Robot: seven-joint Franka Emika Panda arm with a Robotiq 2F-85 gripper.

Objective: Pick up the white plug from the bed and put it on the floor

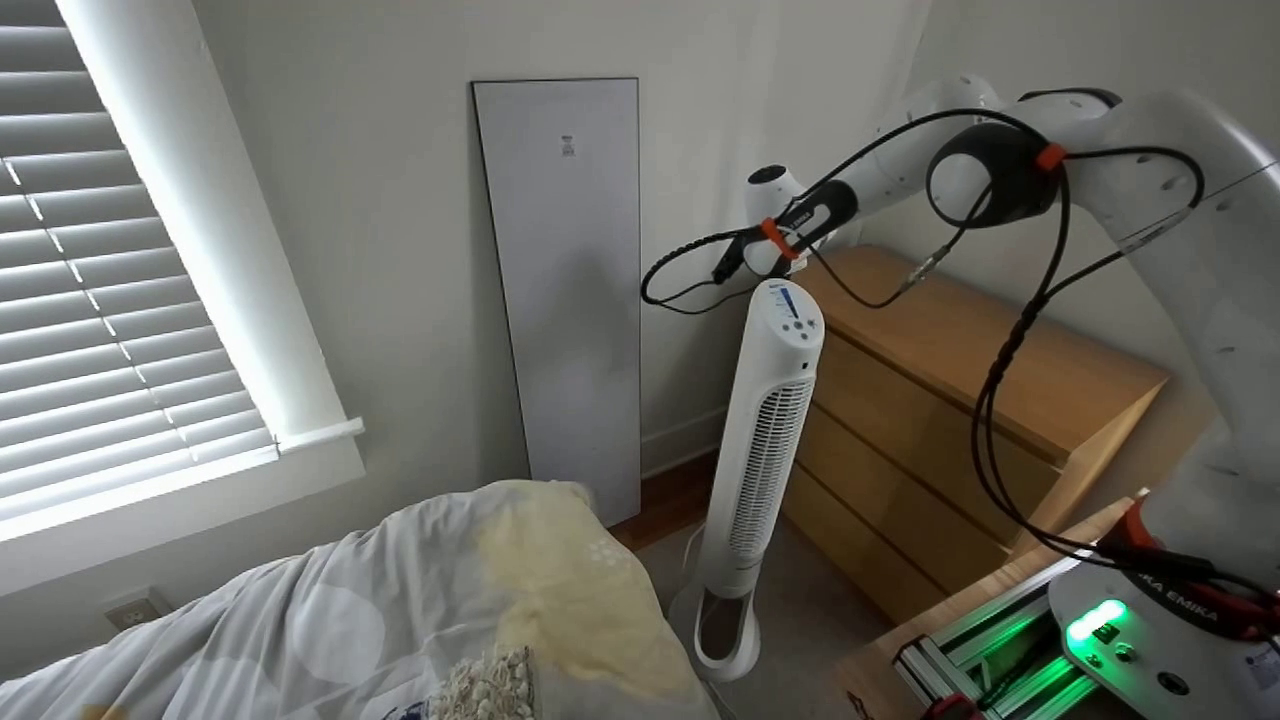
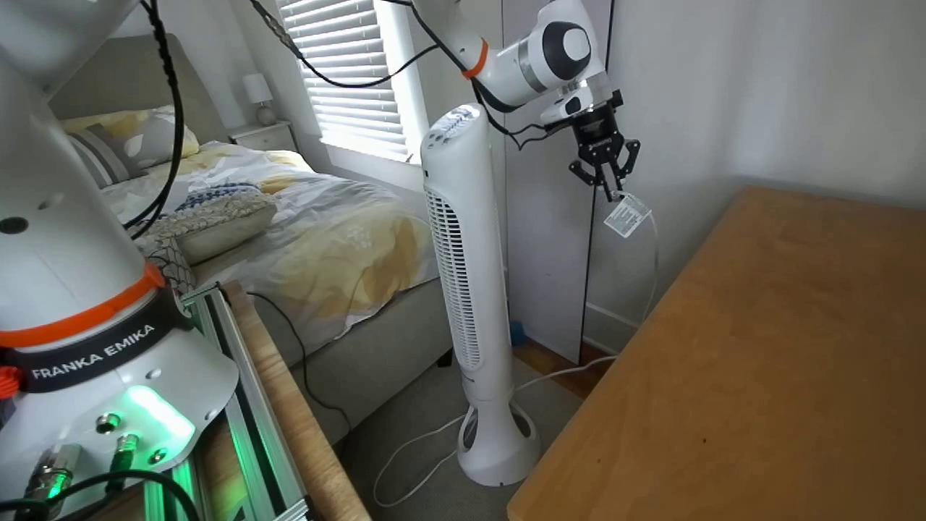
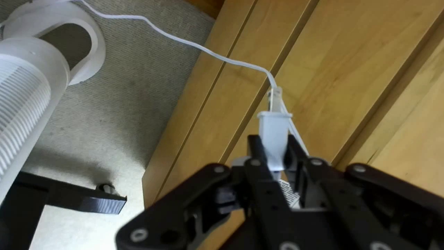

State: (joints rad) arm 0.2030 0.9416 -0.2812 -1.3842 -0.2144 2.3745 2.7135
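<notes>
We are recording a dresser (image 1: 930, 345), its drawers (image 1: 900, 425) sitting closed. We are finding the gripper (image 3: 272, 151) clamping a white, boxy plug (image 3: 274, 129).

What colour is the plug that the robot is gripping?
The plug is white; it shows best in the wrist view, between the black fingers.

Pale walls (image 1: 380, 200), bright slatted window blinds (image 1: 110, 280), wooden dresser (image 1: 890, 430), apparently a lamp (image 2: 257, 88) on a nightstand (image 2: 264, 137)

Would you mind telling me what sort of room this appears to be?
Most likely a bedroom: there is a bed with a headboard, a lamp on a nightstand, and a dresser.
</notes>
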